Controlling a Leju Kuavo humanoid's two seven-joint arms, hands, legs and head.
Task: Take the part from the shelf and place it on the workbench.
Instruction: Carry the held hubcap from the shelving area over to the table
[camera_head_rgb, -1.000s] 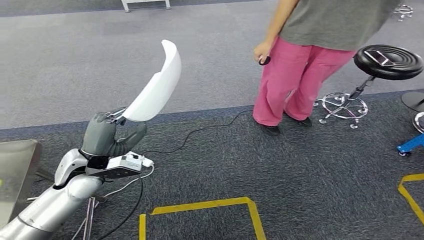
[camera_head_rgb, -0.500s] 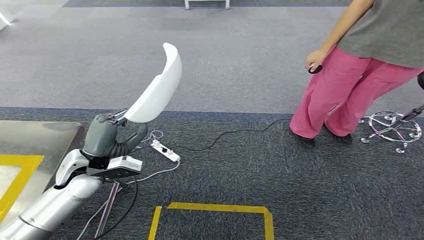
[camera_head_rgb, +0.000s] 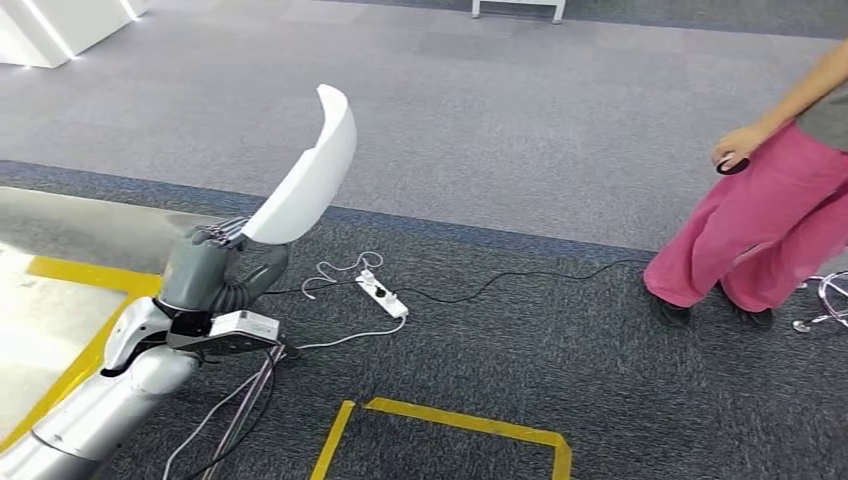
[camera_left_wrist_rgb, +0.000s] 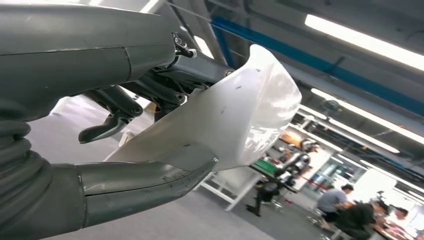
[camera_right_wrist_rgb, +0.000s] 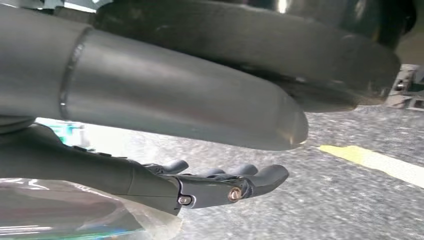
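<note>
Near left, our left hand (camera_head_rgb: 205, 275) has its fingers (camera_left_wrist_rgb: 150, 172) closed around the lower end of the white part (camera_head_rgb: 305, 175), which stands tilted up above the floor. Our right hand (camera_right_wrist_rgb: 220, 185) hangs low with fingers nearly straight, holding nothing. Over the last second our view has swung left: the steel counter (camera_head_rgb: 70, 230) has come in beside the part, while the person (camera_head_rgb: 770, 220) far right has slid toward the edge. We judge placing comes next.

The person (camera_head_rgb: 770, 215) at far right is cut off above the waist. The workbench (camera_head_rgb: 60, 290) runs off the left edge. The small dark object in the person's hand (camera_head_rgb: 738, 148) is too small to identify.
</note>
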